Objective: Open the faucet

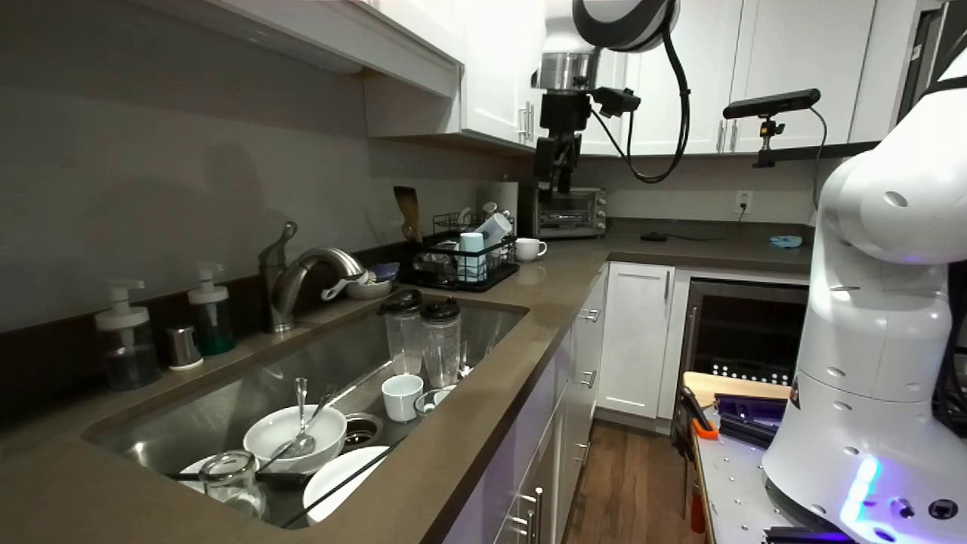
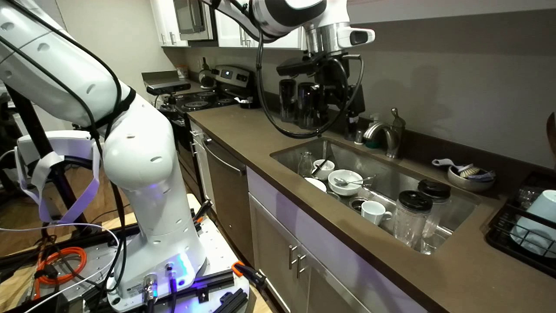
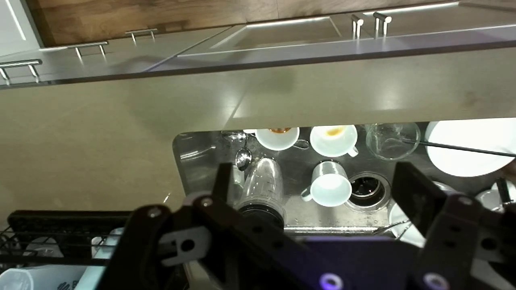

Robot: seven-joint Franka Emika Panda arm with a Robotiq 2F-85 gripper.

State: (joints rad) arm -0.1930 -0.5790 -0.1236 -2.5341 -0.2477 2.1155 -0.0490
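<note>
Faucet (image 1: 284, 293) in grey metal stands on the counter (image 1: 487, 393) at the wall side of the sink (image 1: 219, 412), as both exterior views show, its spout (image 1: 331, 257) arching out toward the sink and its lever handle (image 1: 278, 245) pointing up. The gripper (image 3: 314, 173) hangs high above the counter, pointing down and well apart from the faucet; in the wrist view its two black fingers (image 3: 223, 183) stand wide apart, with part of the sink showing between them. Two soap bottles (image 1: 215, 321) with white pumps (image 1: 121, 298) stand along one side of the faucet, a small metal cylinder (image 1: 182, 347) between them. On the faucet's other side sits a small bowl (image 2: 467, 183) with a brush (image 2: 447, 163). The sink holds two clear jars (image 1: 441, 351) with black lids (image 1: 440, 308), a few mugs (image 3: 330, 189), a white bowl (image 1: 266, 434) with cutlery (image 1: 302, 446) in it and a white dish (image 3: 463, 161). One mug is just beside the drain (image 3: 365, 190). A black dish rack (image 3: 60, 223) on the counter holds cups (image 1: 472, 264).
</note>
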